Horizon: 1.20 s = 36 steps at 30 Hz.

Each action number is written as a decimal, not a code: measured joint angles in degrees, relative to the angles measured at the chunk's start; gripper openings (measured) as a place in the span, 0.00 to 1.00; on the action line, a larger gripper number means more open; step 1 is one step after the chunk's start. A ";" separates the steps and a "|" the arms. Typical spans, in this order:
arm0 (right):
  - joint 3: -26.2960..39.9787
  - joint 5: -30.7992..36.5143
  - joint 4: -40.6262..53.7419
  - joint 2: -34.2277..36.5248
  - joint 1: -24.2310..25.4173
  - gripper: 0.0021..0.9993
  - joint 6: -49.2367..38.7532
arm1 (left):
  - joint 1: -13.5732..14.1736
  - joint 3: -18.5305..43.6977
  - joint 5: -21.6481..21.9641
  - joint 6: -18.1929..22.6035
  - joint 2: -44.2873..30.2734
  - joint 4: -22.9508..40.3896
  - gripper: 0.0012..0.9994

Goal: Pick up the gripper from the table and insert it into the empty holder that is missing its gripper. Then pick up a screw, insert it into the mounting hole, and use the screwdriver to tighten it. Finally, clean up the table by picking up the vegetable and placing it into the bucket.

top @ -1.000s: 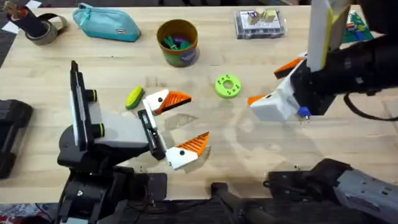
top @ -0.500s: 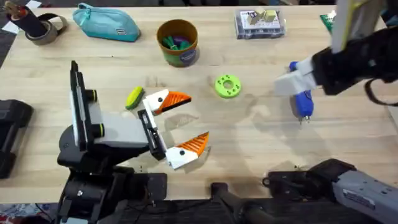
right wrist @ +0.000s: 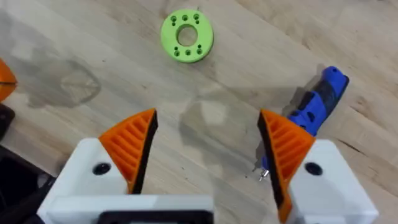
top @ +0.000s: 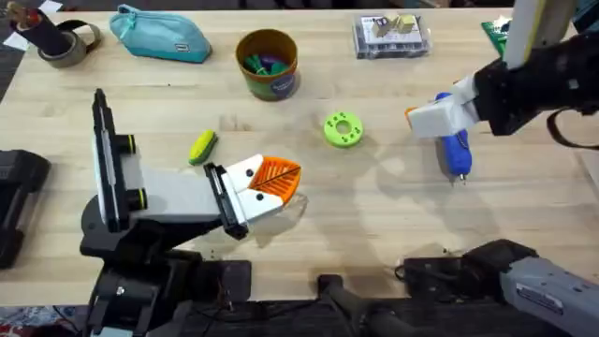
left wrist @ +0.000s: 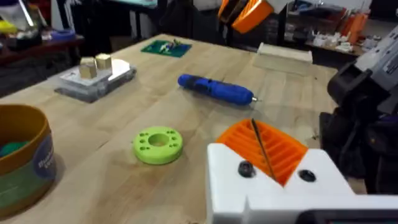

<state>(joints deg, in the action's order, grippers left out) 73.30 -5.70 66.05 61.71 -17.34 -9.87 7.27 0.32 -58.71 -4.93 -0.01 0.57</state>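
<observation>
The blue screwdriver (top: 456, 152) lies flat on the table at the right, also seen as the screwdriver (right wrist: 318, 107) and the screwdriver (left wrist: 215, 88). My right gripper (top: 427, 117) hovers just left of it, and the right gripper (right wrist: 208, 149) is open with nothing between its pads. My left gripper (top: 270, 181) is at centre-left, and the left gripper (left wrist: 261, 149) is shut, orange pads pressed together. The yellow-green vegetable (top: 202, 147) lies just behind the left gripper. The orange-brown bucket (top: 268, 64) stands at the back. The loose gripper, holder and screw are out of view.
A lime-green disc (top: 343, 129) with a centre hole lies between the arms. At the back are a teal pouch (top: 161, 36), a clear box (top: 391, 36) and a tape roll (top: 61, 42). The bucket holds small coloured items.
My left gripper went from open to shut and shifted slightly. My right gripper moved to the right above the table, and the screwdriver still lies where it was.
</observation>
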 joint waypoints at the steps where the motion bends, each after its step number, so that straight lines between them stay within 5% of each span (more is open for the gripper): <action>1: 0.00 -0.13 0.01 0.00 0.00 0.97 -0.19 | 0.00 0.00 -0.01 -0.25 0.00 -0.03 0.01; 11: 0.00 0.48 0.29 0.00 1.89 0.97 -0.67 | 0.00 0.00 0.00 -1.43 0.01 1.54 0.01; 24: 0.00 4.78 0.21 0.48 15.02 0.97 -0.65 | -0.01 0.00 0.24 -0.63 0.00 4.73 0.01; 36: -0.21 5.90 -5.21 11.93 22.56 0.97 -0.66 | 0.00 0.00 0.24 0.04 0.00 4.73 0.01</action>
<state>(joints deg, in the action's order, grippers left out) 73.08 0.20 60.84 73.65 5.21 -10.53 7.27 0.32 -58.47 -4.89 -0.01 5.30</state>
